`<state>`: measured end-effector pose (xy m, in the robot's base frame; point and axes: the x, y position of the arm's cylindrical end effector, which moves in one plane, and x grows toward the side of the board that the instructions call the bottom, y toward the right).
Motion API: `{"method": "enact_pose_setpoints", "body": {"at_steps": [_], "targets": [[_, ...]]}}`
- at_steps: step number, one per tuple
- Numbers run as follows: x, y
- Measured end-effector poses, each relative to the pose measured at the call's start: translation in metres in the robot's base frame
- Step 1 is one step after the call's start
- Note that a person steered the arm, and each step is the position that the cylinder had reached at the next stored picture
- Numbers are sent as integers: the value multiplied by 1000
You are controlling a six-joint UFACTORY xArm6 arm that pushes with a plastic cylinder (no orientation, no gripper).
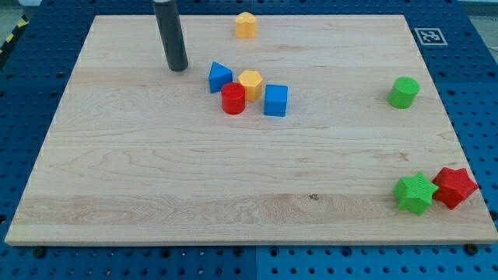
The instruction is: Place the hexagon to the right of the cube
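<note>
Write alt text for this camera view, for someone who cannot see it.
A dark rod's tip rests on a wooden board, left of a cluster: blue triangle, yellow hexagon, red cylinder, blue cube. Elsewhere sit another yellow block, a green cylinder, and green and red stars.

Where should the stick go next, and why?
Probably my tip should slide right, towards the cluster. The yellow hexagon sits up-left of the blue cube, wedged beside the red cylinder and blue triangle, so it needs freeing first.

Pale grained wood is forming the smooth table [156, 179]; the yellow hexagon [250, 81] and blue cube [275, 100] are looking like matt plastic
</note>
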<state>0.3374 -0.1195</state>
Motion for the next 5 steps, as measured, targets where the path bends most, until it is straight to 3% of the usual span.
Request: {"method": "enact_pose_setpoints", "body": {"at_steps": [5], "targets": [[37,135]]}}
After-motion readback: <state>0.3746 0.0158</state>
